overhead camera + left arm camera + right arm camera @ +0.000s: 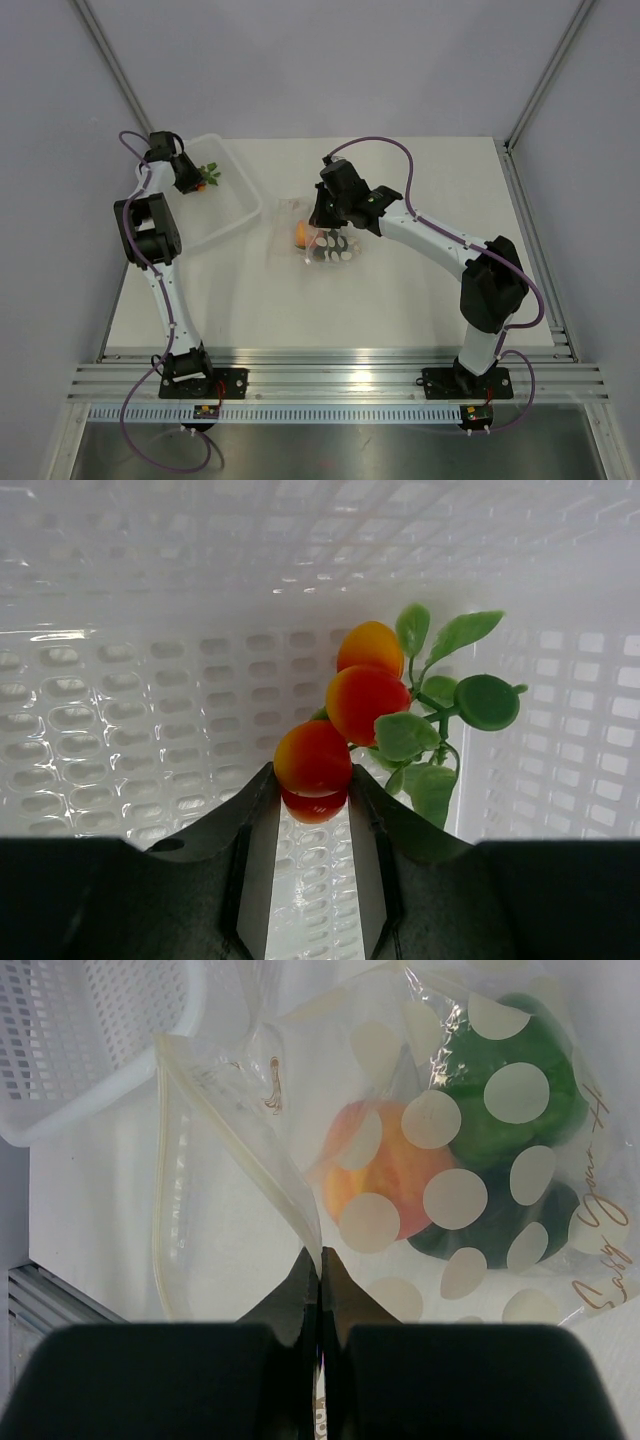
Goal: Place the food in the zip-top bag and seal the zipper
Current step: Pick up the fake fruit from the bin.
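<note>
My left gripper point(192, 178) reaches into the white tray point(235, 215) and is shut on the red-and-green piece point(207, 178). In the left wrist view its fingertips point(262, 792) squeeze one orange-red berry of the piece point(313, 763), with green leaves to the right. My right gripper point(322, 218) is shut on the mouth edge of the dotted zip-top bag point(340, 250), which lies on the table. In the right wrist view this gripper point(320, 1258) pinches the zipper strip point(240, 1147). The mouth gapes open to the left. The peach point(385, 1175) and the green lump point(510, 1090) lie inside the bag point(455, 1200).
The tray stands at the back left of the table, its corner close to the bag's mouth point(90, 1050). Its perforated floor and walls surround my left gripper point(120, 730). Bare white table lies in front of and to the right of the bag.
</note>
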Motion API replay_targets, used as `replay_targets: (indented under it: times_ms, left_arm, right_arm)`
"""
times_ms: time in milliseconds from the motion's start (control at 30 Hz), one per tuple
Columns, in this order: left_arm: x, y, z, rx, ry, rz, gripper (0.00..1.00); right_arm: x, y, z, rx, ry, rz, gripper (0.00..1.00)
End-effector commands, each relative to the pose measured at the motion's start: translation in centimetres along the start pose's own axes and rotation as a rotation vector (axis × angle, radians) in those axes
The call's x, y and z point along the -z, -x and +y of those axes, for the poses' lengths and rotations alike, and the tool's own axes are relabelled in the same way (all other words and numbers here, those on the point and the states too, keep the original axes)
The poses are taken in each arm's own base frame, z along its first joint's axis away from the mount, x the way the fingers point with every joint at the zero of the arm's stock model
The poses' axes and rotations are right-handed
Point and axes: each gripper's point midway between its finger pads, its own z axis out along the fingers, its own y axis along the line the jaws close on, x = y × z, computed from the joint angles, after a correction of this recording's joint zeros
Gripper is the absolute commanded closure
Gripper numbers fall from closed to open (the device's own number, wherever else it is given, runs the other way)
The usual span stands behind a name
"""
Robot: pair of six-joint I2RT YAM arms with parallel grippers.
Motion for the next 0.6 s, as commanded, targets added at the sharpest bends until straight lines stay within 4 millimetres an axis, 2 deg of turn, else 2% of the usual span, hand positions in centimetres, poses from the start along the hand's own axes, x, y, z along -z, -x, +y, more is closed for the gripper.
replay_targets:
  times_ms: [0, 100, 233, 300, 333, 400, 433, 533, 567]
  left_arm:
    - [1.1, 0.7, -0.9, -0.027, -0.027, -0.017, 0.65]
    - [1.1, 0.6, -0.9, -0.040, -0.023, -0.016, 0.67]
    - [2.0, 0.8, -1.2, -0.048, -0.027, -0.019, 0.88]
    - [2.8, 0.9, -1.4, -0.038, -0.028, -0.025, 0.92]
    - [4.0, 1.5, -2.1, -0.037, -0.043, -0.047, 0.94]
    - [5.2, 1.1, -2.4, -0.022, -0.053, -0.051, 0.95]
    - [7.2, 2.0, -3.4, -0.025, -0.074, -0.094, 0.96]
    - [9.4, 1.2, -3.8, -0.007, -0.085, -0.101, 0.97]
    - [11.3, 1.8, -4.7, -0.010, -0.109, -0.129, 0.97]
  right_arm:
    - [0.6, 1.5, 1.7, 0.004, 0.043, -0.042, 1.00]
    - [0.6, 1.5, 1.7, 0.004, 0.043, -0.042, 1.00]
    - [0.7, 1.5, 1.6, 0.001, 0.043, -0.040, 1.00]
    - [0.8, 1.5, 1.7, 0.000, 0.044, -0.042, 1.00]
    - [0.9, 1.5, 1.6, 0.000, 0.044, -0.042, 1.00]
    - [1.0, 1.6, 1.7, -0.004, 0.042, -0.045, 1.00]
    - [1.0, 1.5, 1.6, -0.007, 0.040, -0.044, 1.00]
    - [1.2, 1.7, 1.7, -0.013, 0.043, -0.050, 1.00]
    - [1.3, 1.7, 1.6, -0.017, 0.041, -0.052, 1.00]
